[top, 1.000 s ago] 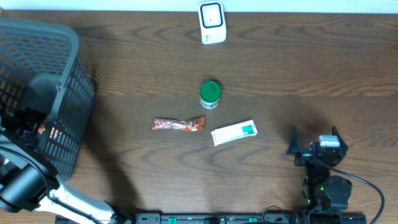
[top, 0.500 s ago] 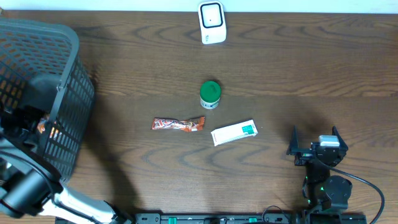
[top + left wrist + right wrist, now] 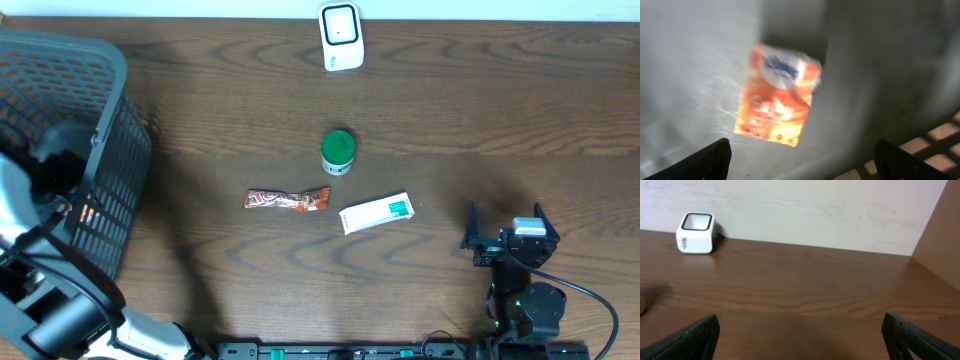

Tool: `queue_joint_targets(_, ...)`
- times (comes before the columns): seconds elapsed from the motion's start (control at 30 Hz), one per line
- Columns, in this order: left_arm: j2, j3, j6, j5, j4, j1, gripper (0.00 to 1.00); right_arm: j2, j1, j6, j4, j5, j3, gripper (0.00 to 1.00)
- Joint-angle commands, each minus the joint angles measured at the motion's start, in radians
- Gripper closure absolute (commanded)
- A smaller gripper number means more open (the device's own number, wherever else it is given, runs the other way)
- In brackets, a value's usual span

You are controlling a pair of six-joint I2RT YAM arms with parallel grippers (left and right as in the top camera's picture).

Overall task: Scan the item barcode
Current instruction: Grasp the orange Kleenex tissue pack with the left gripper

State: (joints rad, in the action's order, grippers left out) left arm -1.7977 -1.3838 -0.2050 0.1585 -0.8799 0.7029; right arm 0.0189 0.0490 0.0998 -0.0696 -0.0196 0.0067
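An orange snack packet [image 3: 778, 97] lies flat on the grey floor of the basket [image 3: 118, 110], blurred in the left wrist view. My left gripper [image 3: 805, 161] hangs open above it, both dark fingertips [image 3: 710, 160] apart from the packet and nothing between them. From overhead a bit of the orange packet [image 3: 85, 212] shows through the mesh beside my left arm [image 3: 45, 185]. The white barcode scanner [image 3: 341, 36] stands at the table's far edge, also seen in the right wrist view as the scanner [image 3: 696, 232]. My right gripper [image 3: 505, 226] rests open and empty at the front right.
A green-lidded jar [image 3: 338, 151], a red-brown candy wrapper [image 3: 287, 200] and a white and green box [image 3: 377, 212] lie mid-table. The basket's mesh wall [image 3: 942, 134] rises close on the left gripper's right. The right gripper [image 3: 801, 336] faces bare wood.
My left arm has shifted inside the basket, its white link now showing at the left edge. The packet and table items stay put. The right arm is still.
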Motion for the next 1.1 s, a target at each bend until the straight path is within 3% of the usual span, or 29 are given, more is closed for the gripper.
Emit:
queue_joint_targets(0.0, -0.023, 0.026, 0.032, -0.122, 0.003, -0.035, 0.09, -0.001, -0.008, 0.014, -0.002, -0.008, -0.001, 0.01)
queue_joint_targets(0.37, -0.022, 0.025, 0.025, -0.148, 0.000, -0.018, 0.09, -0.001, -0.008, 0.014, -0.002, -0.008, -0.001, 0.01)
queue_joint_targets(0.47, -0.027, 0.026, 0.025, -0.148, 0.012, -0.018, 0.03, -0.001, -0.008, 0.013, -0.002, -0.009, -0.001, 0.01)
queue_joint_targets(1.07, -0.157, 0.026, 0.090, -0.149, 0.052, -0.018, 0.04, -0.001, -0.008, 0.014, -0.002, -0.008, -0.001, 0.01)
